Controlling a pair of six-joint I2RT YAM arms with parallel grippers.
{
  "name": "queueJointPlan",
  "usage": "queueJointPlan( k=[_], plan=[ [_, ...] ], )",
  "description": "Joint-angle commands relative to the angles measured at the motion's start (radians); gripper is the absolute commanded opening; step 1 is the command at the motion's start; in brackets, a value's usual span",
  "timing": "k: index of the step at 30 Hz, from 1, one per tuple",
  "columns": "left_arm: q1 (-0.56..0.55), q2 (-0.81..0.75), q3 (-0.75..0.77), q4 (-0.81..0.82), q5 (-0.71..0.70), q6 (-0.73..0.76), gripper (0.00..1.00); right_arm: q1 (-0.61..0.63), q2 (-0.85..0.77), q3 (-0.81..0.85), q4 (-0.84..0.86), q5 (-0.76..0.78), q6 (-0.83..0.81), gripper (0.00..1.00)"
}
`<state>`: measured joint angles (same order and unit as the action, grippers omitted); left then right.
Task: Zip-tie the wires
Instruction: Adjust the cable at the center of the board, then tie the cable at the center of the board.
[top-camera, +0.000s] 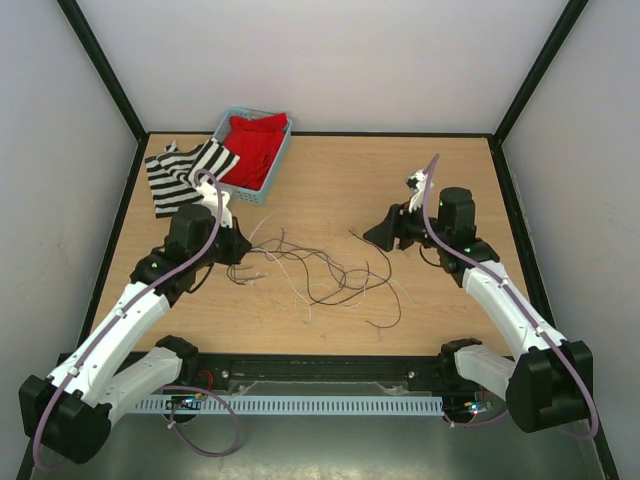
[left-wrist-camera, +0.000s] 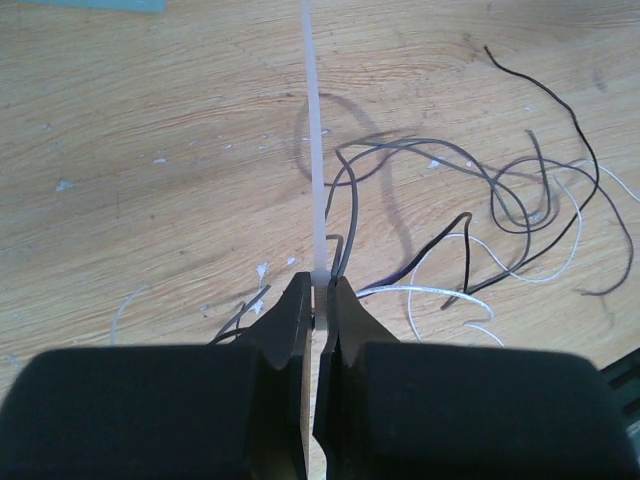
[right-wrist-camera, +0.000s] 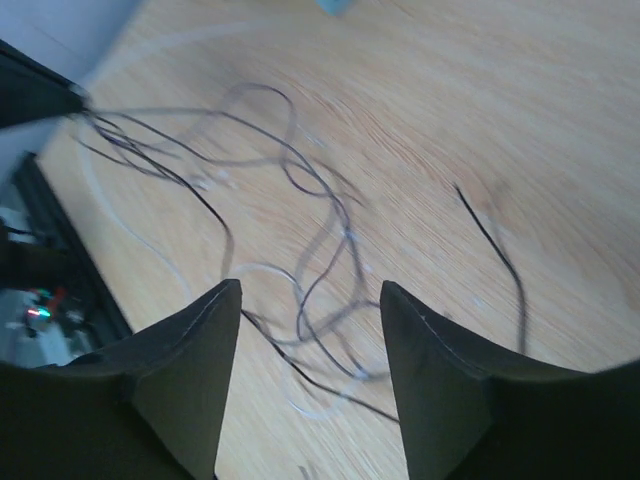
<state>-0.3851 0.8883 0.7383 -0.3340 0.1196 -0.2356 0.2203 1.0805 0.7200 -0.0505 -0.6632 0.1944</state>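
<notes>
The wires (top-camera: 320, 270) lie in loose loops on the wooden table, mostly black with a few pale ones. They fan out to the right in the left wrist view (left-wrist-camera: 520, 200). My left gripper (top-camera: 243, 250) is raised above their left end, shut (left-wrist-camera: 320, 290) on a translucent white zip tie (left-wrist-camera: 316, 150) that sticks straight out ahead of it. A grey wire runs into the jaw tips beside the tie. My right gripper (top-camera: 378, 238) hovers above the right end of the wires (right-wrist-camera: 300, 180). It stands open (right-wrist-camera: 310, 290) with nothing between its fingers.
A blue basket (top-camera: 276, 165) with a red cloth (top-camera: 255, 145) stands at the back left, with a striped black-and-white cloth (top-camera: 180, 170) beside it. A black rail (top-camera: 320, 370) runs along the near table edge. Dark posts frame the corners.
</notes>
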Motion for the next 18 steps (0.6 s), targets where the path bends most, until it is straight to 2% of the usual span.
queueJointPlan(
  k=[1,4,6,10,18],
  plan=[
    [0.006,-0.015,-0.009,0.059,0.073,0.025,0.0,0.086,-0.023,0.009,0.285,-0.11,0.247,0.71],
    [0.006,-0.034,-0.015,0.084,0.113,0.043,0.0,0.191,0.021,0.031,0.365,0.003,0.365,0.76],
    [0.005,-0.045,-0.018,0.089,0.134,0.047,0.0,0.256,0.079,0.036,0.447,0.05,0.504,0.76],
    [0.003,-0.064,-0.03,0.1,0.164,0.042,0.0,0.366,0.208,0.098,0.511,0.113,0.62,0.76],
    [-0.005,-0.08,-0.043,0.106,0.186,0.036,0.0,0.462,0.393,0.158,0.667,0.132,0.779,0.76]
  ],
)
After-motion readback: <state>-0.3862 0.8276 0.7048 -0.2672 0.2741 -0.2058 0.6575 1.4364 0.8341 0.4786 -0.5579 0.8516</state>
